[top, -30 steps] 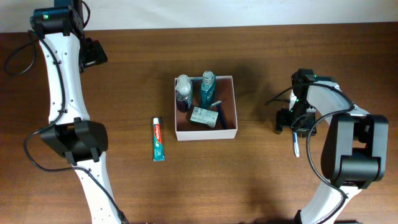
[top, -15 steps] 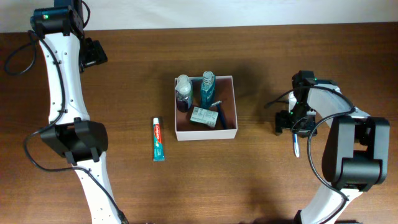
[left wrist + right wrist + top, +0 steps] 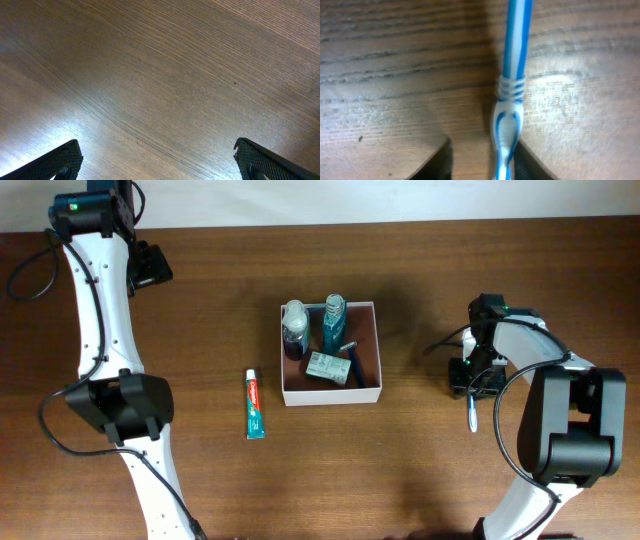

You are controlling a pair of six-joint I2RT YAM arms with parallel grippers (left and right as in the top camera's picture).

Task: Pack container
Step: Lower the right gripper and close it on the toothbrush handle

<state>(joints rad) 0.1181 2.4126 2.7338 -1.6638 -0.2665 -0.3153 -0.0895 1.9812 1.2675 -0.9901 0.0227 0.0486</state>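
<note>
The container is set near the middle of the table, upright and open-topped, well apart from both arms; from its thin white walls it is judged light and easily dented or slid, so it is best left where it stands and filled from above; if it has to be shifted, a wall near a corner would be the place to take it, and gently. Four things are held in it: a dark bottle and a teal bottle side by side along the far wall, a soap box lying on the floor before them, and a razor just beside the soap box; the right-hand strip of the floor is left bare. A toothpaste tube is seen lying outside, left of the container and apart from it. A toothbrush is seen on the table well to the right, with the right gripper lowered over its handle; the jaws are narrowly spread astride it, one finger at the handle and a strip of wood showing on the other side, so no pinch is seen. The left gripper is held over bare wood at the far left, its jaws spread wide and nothing between them.
</note>
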